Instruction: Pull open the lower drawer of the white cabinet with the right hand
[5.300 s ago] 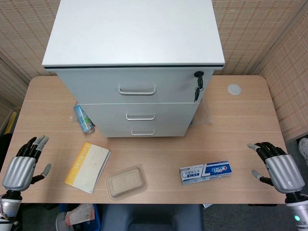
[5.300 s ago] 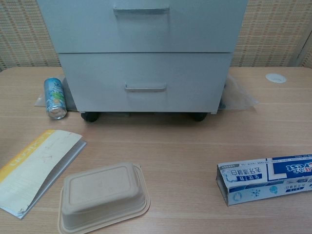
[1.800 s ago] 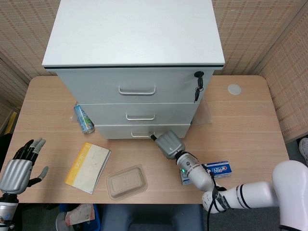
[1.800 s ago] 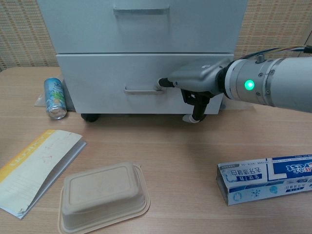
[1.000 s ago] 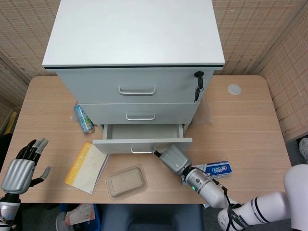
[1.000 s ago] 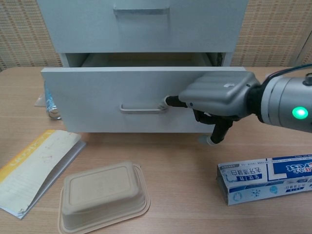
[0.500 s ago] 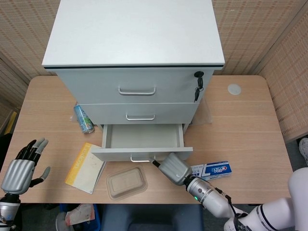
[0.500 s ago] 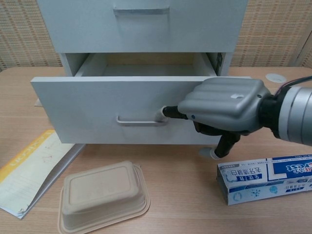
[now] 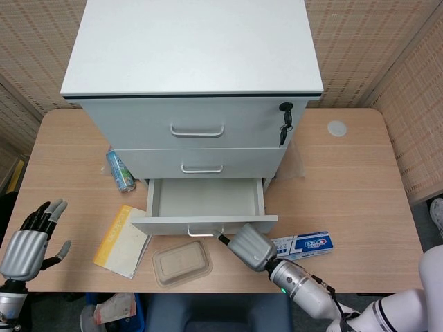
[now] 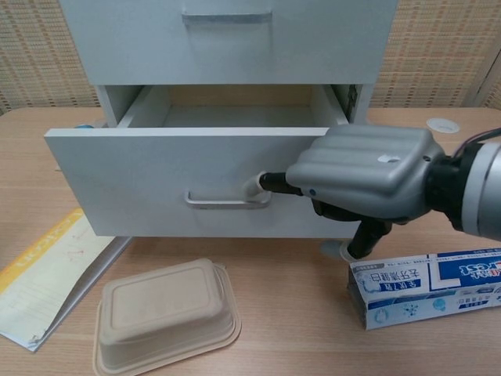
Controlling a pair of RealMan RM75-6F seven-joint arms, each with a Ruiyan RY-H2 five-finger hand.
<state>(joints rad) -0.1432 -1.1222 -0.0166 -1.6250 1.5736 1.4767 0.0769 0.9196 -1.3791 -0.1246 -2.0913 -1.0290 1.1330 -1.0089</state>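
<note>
Lower drawer [image 10: 180, 168] well out, empty; right robot hand [image 10: 362, 180] hooked on handle [image 10: 227, 200]. Little pull left, then release.

The white cabinet [image 9: 194, 76] stands upright at the back of the worktop [image 9: 346, 200], with three drawers stacked in its front and a key hanging from the lock by the top one. Its lower drawer [image 9: 204, 207] is pulled well out, its pale inside bare, its flat front panel [image 10: 188, 184] carrying a slim metal handle [image 10: 227, 201]. The two drawers above sit flush.
</note>
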